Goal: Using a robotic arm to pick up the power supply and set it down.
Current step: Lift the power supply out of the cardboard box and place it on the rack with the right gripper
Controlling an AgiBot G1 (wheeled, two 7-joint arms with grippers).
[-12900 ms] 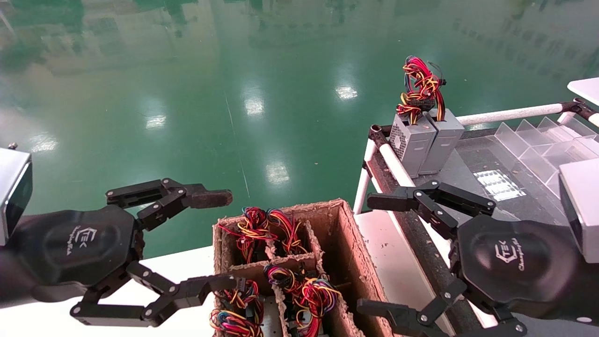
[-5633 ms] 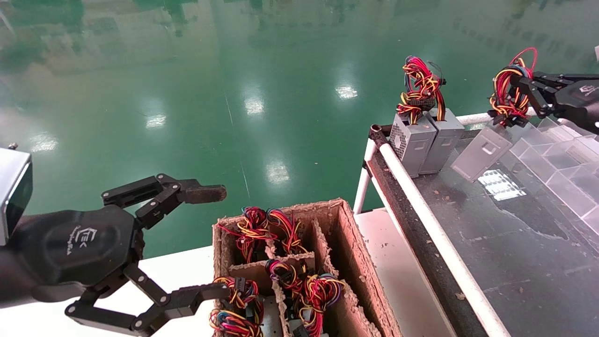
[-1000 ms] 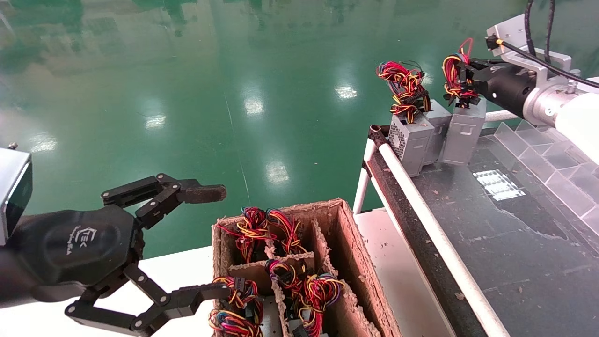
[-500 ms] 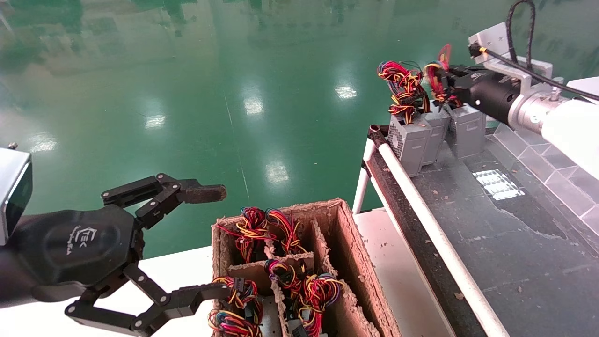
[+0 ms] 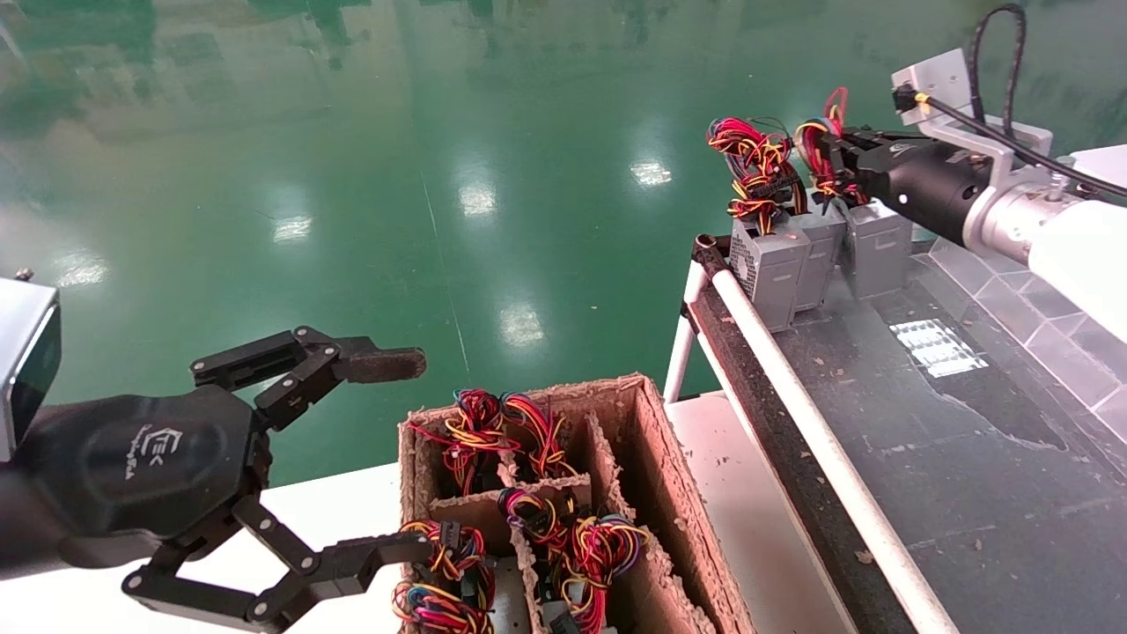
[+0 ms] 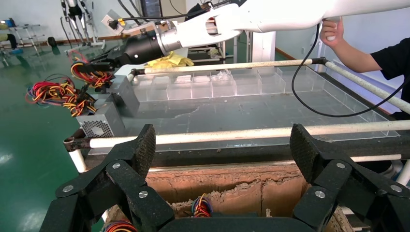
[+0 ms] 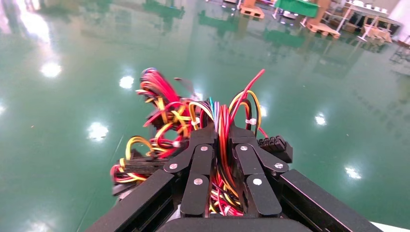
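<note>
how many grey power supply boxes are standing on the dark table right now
3, standing in a row at the dark table's far corner: the vented box nearest the rail, a plain box beside it, then the power supply, whose wires the right gripper grips. Others may be hidden.

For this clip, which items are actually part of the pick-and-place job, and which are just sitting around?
In the job:
- power supply, standing on the dark conveyor surface
- right end effector, shut on its wire bundle

Lying about:
- two grey boxes beside it
- cardboard crate of wired units
- clear dividers
- left end effector, open, parked near the crate
</note>
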